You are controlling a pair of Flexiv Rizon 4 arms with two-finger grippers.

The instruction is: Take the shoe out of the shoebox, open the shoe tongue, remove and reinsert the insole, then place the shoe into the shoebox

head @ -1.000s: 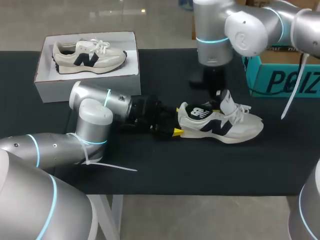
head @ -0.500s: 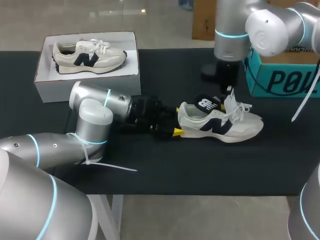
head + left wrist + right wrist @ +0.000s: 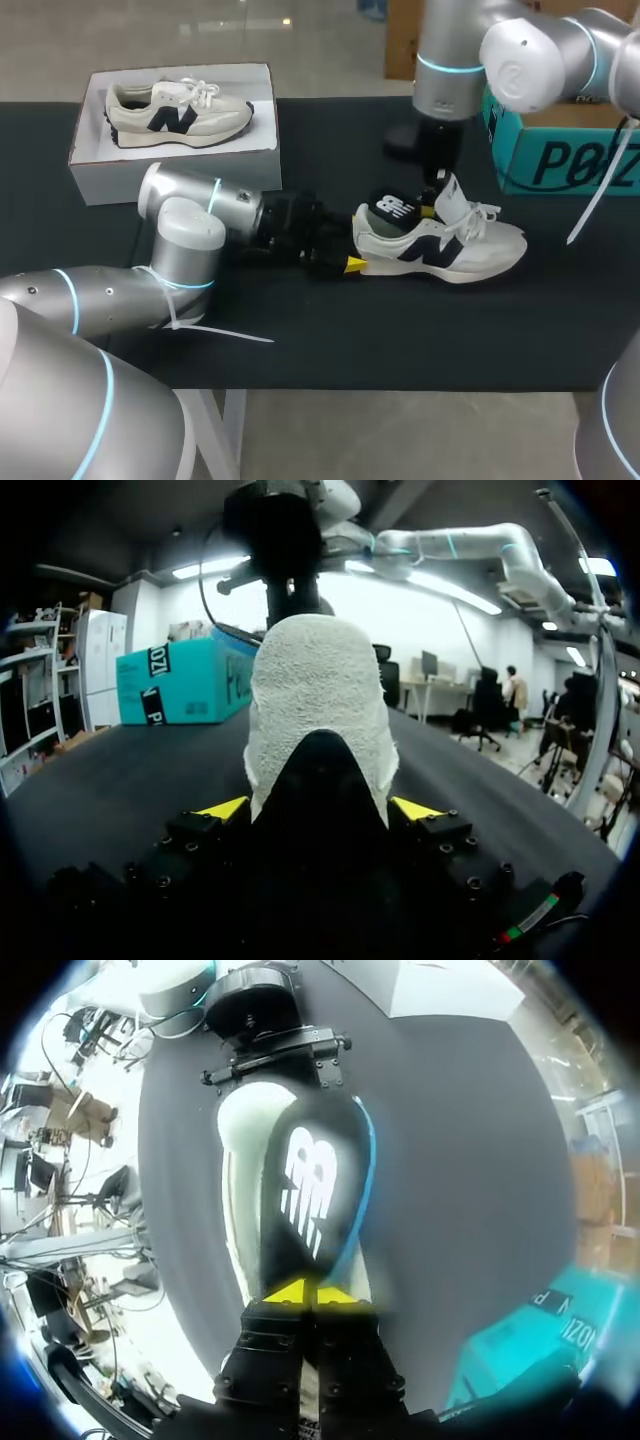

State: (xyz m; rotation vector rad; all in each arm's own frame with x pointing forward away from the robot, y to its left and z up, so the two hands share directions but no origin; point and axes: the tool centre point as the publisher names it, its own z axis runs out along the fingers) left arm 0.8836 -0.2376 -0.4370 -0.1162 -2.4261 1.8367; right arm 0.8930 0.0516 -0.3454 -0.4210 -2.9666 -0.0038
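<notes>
- jaws of the left gripper (image 3: pixel 318 810) stand wide apart, one yellow tip on each side of the shoe's heel, both pressed against it, so the heel is clamped between them.
- jaws of the right gripper (image 3: pixel 310 1293) are nearly closed, the two yellow tips side by side and pinching the insole (image 3: pixel 305 1190) partway along.
- the insole is black with a white logo and a blue edge. it runs from the right gripper back toward the heel, lifted above the shoe's opening and tilted. whether its rear end sits inside the shoe cannot be told.
- the shoe (image 3: pixel 440 245) lies upright on its sole on the black table (image 3: pixel 400 330), right of the middle, heel toward the left gripper and toe pointing away from it.
- it is cream and white with a dark letter on its side, a fuzzy pale heel patch and white laces hanging loose over the front.
- the tongue (image 3: pixel 447 198) stands up from the shoe, just beside the right gripper.
- the left arm lies low along the table, the right arm comes down from above onto the shoe.
- the white shoebox (image 3: pixel 170 160) sits at the far left of the table, well apart from the shoe, with a second shoe (image 3: pixel 180 110) of the same kind lying in it.
- a teal box (image 3: pixel 560 150) stands at the far right of the table.
</notes>
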